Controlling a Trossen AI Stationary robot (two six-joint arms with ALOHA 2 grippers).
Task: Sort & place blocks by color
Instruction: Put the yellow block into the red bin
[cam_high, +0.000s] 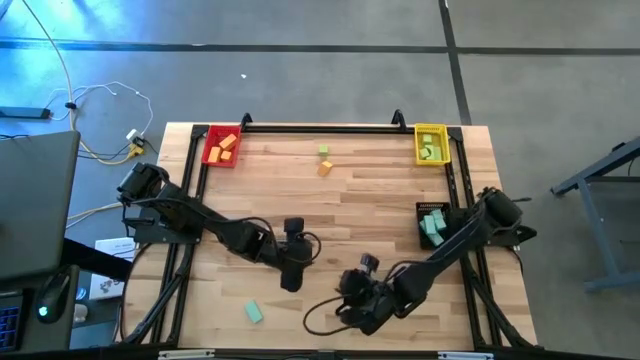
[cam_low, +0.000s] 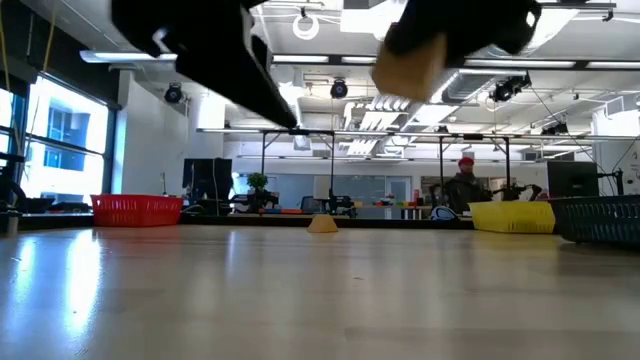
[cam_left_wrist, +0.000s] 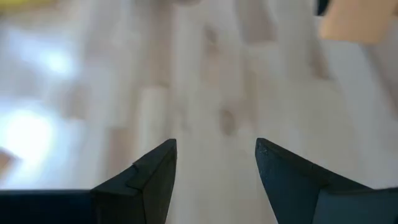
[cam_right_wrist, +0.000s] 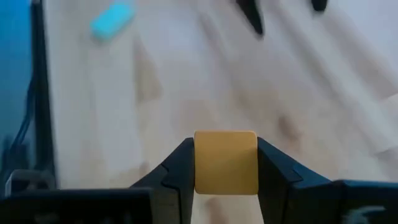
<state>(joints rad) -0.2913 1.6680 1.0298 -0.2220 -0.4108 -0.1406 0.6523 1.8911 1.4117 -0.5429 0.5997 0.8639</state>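
My right gripper (cam_right_wrist: 225, 171) is shut on an orange block (cam_right_wrist: 225, 160), which hangs high over the table's near middle in the low view (cam_low: 408, 65). In the high view the gripper (cam_high: 352, 305) hides the block. My left gripper (cam_left_wrist: 216, 163) stands open beside it (cam_high: 292, 272), over bare wood, holding nothing. A teal block (cam_high: 252, 313) lies near the front edge, left of both grippers. At the far middle a light green block (cam_high: 324, 150) and an orange block (cam_high: 325, 168) rest on the table. My right gripper pinches the orange block by two opposite side faces (cam_right_wrist: 200, 163), one finger on each. The fingers slant down toward the table. The block sits square between the fingertips, lifted well clear of the wood.
A red tray (cam_high: 206, 152) with orange blocks stands at the far left corner. A yellow tray (cam_high: 431, 129) with green blocks stands at the far right. A dark tray (cam_high: 424, 210) with teal blocks sits on the right edge. The middle of the table is bare wood.
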